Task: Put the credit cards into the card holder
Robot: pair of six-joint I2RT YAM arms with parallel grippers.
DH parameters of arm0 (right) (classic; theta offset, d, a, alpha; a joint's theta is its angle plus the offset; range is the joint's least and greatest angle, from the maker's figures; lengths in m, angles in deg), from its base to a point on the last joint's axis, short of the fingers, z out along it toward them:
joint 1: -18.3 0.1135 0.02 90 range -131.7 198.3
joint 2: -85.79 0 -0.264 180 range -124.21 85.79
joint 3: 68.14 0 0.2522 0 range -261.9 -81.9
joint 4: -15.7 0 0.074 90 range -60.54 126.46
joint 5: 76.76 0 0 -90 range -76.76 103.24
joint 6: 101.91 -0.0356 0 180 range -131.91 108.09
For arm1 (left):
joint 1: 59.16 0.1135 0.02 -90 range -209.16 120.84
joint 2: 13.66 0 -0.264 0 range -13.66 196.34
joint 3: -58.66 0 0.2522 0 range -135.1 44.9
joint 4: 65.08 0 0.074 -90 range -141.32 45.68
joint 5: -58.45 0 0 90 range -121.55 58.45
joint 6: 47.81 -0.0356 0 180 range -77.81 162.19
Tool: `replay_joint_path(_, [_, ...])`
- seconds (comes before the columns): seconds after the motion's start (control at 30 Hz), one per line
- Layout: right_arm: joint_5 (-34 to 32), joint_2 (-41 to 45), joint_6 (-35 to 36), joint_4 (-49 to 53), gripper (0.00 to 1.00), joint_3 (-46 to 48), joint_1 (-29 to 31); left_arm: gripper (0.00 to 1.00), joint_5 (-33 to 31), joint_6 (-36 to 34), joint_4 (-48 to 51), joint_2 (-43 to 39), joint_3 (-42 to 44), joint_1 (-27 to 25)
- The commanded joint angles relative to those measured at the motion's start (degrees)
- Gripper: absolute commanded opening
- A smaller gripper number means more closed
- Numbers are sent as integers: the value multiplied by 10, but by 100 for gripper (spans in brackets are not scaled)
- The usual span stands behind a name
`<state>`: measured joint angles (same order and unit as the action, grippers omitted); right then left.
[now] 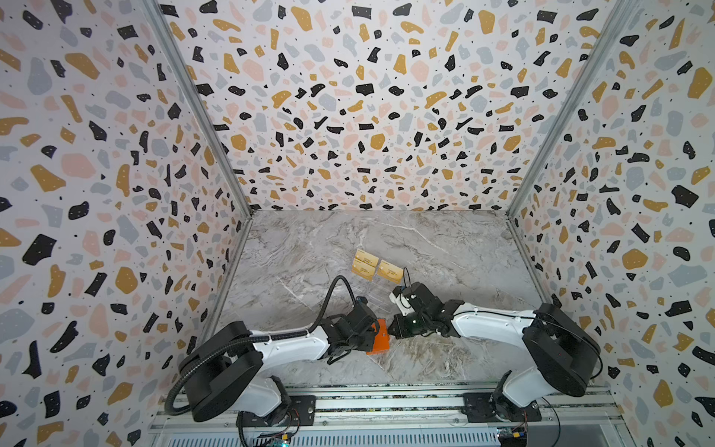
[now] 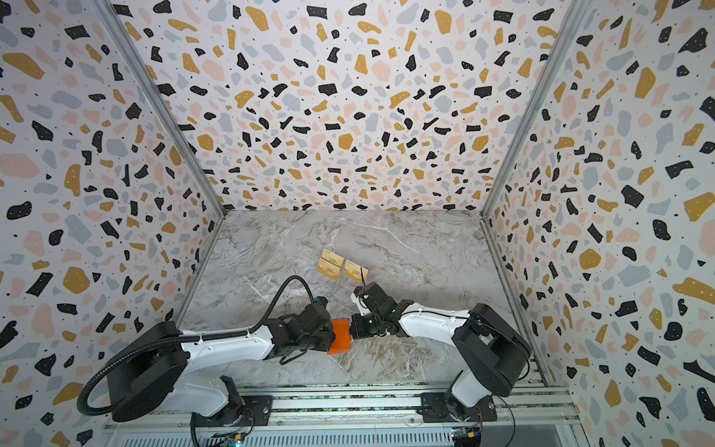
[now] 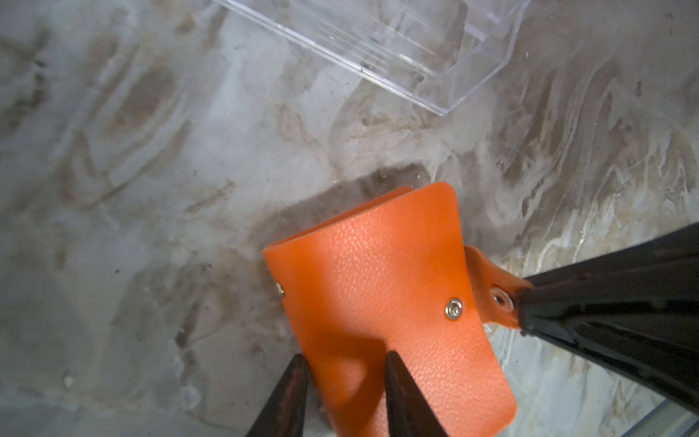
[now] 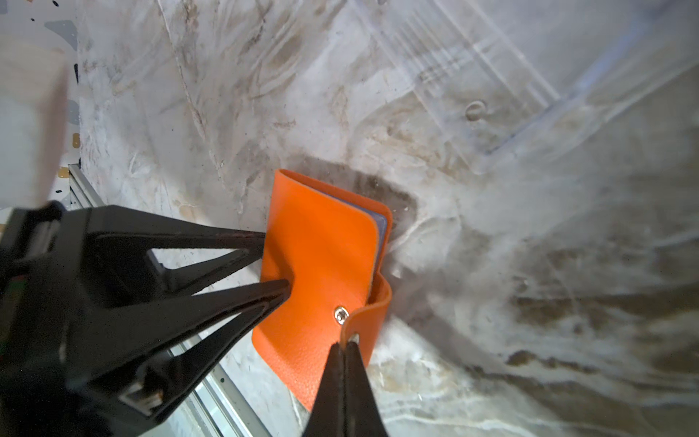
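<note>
Terrazzo-print walls are boxing in a grey marble bench. At lower centre of both top views, the left gripper is pinching the orange card holder by the edge opposite the snap, its jaws clamped on it and dimpling the cover. The holder is looking light, soft and leather-like. It is bending, so that stiffer edge seems the sound hold. Just right, the right gripper is nipping the snap tab, jaws pressed together on the thin strap, snap undone. Gold credit cards are standing in a clear acrylic stand, above the grippers. They are probably thin, stiff and slick, best taken edgewise. The right wrist view is showing bluish sleeves, which the left wrist view is hiding. Only the top views are showing the cards.
</note>
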<state>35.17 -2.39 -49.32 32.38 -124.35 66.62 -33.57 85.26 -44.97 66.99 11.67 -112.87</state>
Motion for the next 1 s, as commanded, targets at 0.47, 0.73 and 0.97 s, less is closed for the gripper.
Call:
replay_joint_path(0.47, [-14, -58, 95, 110, 0, -102, 20, 36, 8, -4, 26, 9, 1, -6])
replay_joint_path(0.73, [-18, -82, 107, 133, 0, -121, 23, 36, 8, -6, 28, 8, -1, -6])
replay_joint_path(0.97, [-58, -94, 128, 181, 0, -146, 28, 37, 8, -7, 28, 9, -2, -6])
